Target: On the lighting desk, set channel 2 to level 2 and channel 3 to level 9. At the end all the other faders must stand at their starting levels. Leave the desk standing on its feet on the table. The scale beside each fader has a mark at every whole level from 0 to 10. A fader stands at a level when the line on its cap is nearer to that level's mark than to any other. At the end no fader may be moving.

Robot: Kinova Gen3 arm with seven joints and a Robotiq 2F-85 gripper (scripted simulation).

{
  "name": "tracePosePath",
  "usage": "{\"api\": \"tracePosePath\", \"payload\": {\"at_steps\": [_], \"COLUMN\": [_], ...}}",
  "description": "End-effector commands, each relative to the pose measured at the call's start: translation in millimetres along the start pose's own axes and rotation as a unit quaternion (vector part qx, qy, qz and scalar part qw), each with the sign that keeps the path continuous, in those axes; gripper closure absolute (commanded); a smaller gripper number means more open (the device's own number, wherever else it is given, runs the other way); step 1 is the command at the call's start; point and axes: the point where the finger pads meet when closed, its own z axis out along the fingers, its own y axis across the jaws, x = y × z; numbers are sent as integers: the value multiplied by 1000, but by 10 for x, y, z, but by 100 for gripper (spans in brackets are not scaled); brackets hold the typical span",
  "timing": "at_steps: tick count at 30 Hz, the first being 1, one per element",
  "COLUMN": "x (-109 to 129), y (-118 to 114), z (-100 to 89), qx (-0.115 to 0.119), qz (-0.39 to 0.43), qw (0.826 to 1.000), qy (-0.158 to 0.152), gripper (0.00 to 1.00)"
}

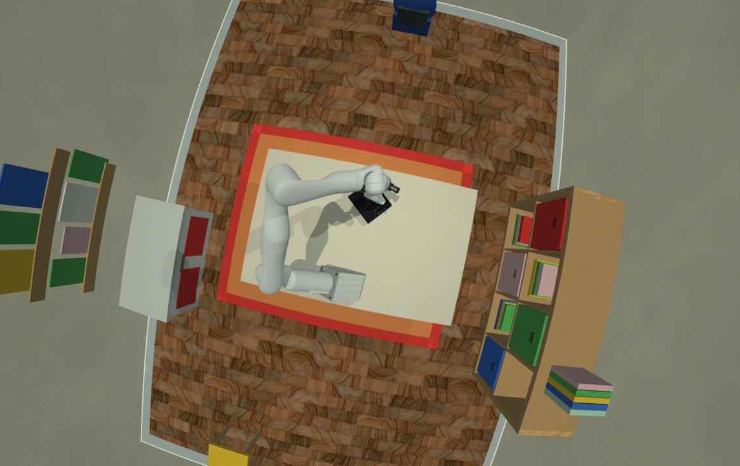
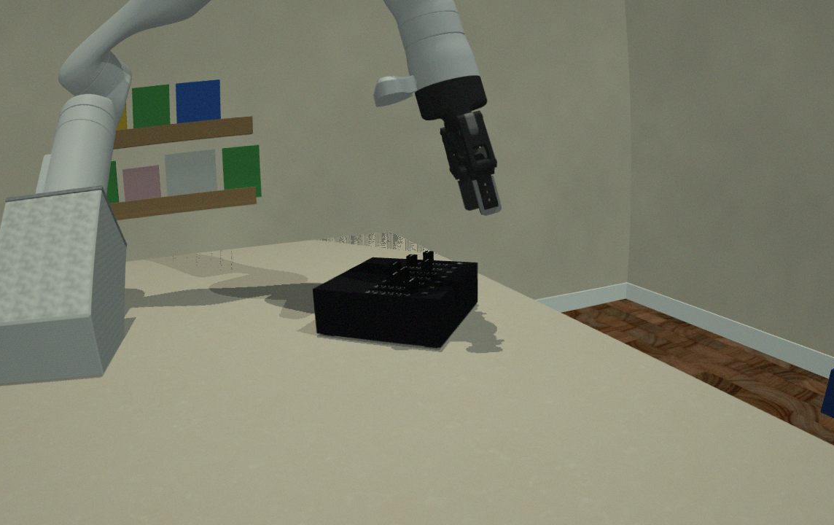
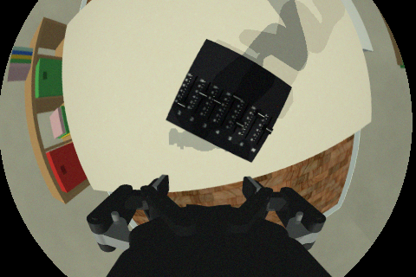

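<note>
The black lighting desk [image 2: 396,301] stands flat on the beige table, near its far edge. It also shows in the top view [image 1: 370,207] and in the wrist view [image 3: 229,99], where several faders run side by side across its top. Two fader caps [image 2: 419,257] stick up at the desk's far end. I cannot read any fader's level. My gripper [image 2: 482,199] hangs open and empty well above the desk's far right corner, tilted, seen edge-on. In the wrist view its fingertips stand wide apart below the desk.
The arm's grey base block [image 2: 51,284] stands on the table at the left. The table's far edge and the wooden floor [image 2: 720,365] lie just beyond the desk. A bookcase [image 1: 541,301] and wall shelves [image 2: 178,149] stand away from the table.
</note>
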Motion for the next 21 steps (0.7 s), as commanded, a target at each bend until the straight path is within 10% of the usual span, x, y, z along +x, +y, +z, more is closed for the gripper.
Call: {"api": "tracePosePath", "payload": {"at_steps": [1, 21], "x": [6, -187], "y": [23, -154], "z": [46, 161], "qx": [2, 29], "qz": [3, 211], "qw": [1000, 977], "qy": [4, -31], "gripper": [0, 0]}}
